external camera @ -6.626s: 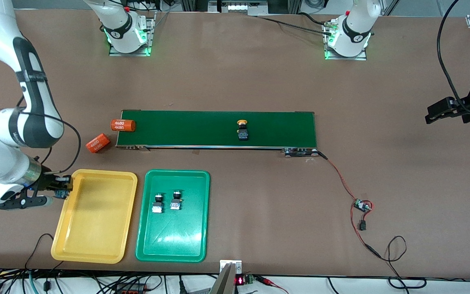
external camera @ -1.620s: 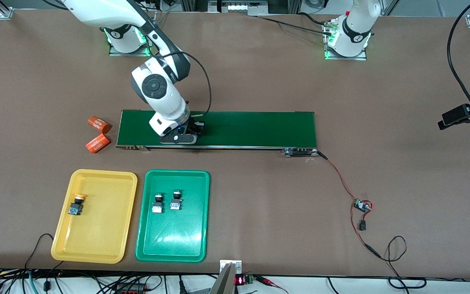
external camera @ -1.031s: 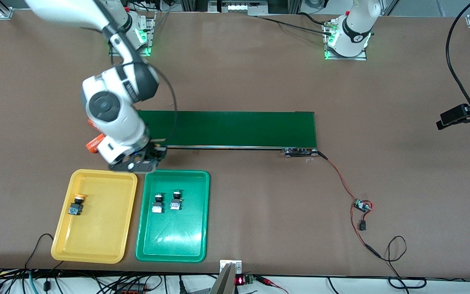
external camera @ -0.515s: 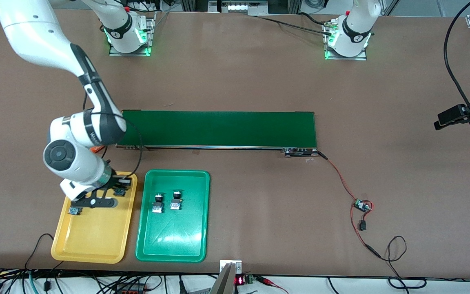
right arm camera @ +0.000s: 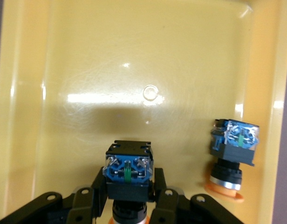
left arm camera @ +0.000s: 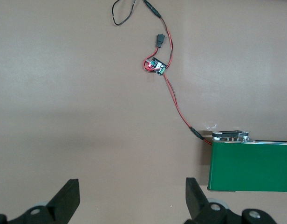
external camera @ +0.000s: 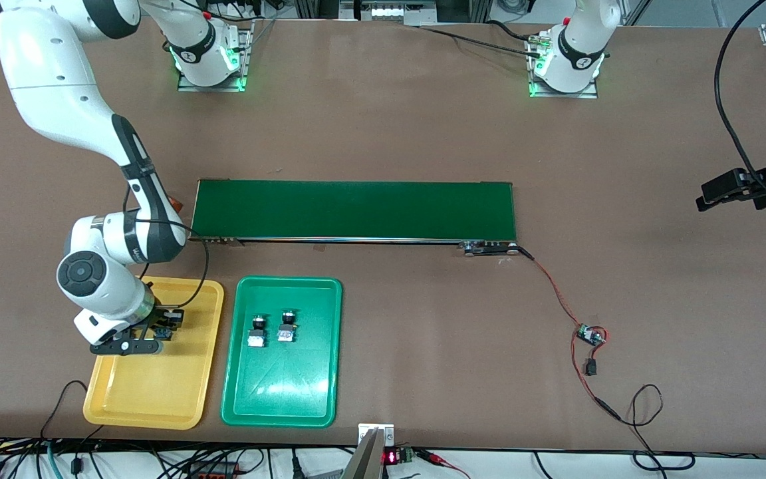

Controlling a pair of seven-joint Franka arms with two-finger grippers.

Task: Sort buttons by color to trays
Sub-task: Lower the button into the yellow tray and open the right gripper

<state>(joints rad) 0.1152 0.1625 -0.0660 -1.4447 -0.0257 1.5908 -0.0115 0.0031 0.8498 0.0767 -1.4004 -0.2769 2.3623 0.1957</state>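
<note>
1. Right wrist view shows the right pincer (right arm camera: pixel 128 196) closed on a yellow-capped button (right arm camera: pixel 128 170), blue-grey base toward the camera and cap pointing sideways, hanging over the yellow tray (right arm camera: pixel 111 60). Gripping the black body from both sides keeps the button lying on its side, which I judge suits a straight drop or a gentle set-down.
2. A second yellow-capped button (right arm camera: pixel 233 151) already lies on the tray floor close to one long wall, resting on its side. The held one sits apart from it, probably so the 2 do not knock together on release.
3. Front view places this pincer (external camera: pixel 157 327) over the half of the yellow tray (external camera: pixel 157 392) nearer the conveyor, about midway between its long edges. The task looks nearly finished: this is the last button to place.
4. Both green-capped buttons (external camera: pixel 258 330) (external camera: pixel 286 326) lie side by side in the green tray (external camera: pixel 283 399), in the half nearer the conveyor. That tray stands just beside the yellow one, both near the front edge of the worktop (external camera: pixel 423 133) at the right arm's end.
5. The dark-green conveyor belt (external camera: pixel 353 209) carries nothing; its red lead runs to a small circuit board (external camera: pixel 589 334).
6. The left pincer (left arm camera: pixel 129 196) waits with its jaws wide apart and holding nothing, over bare worktop at the left arm's end, well clear of both trays.
</note>
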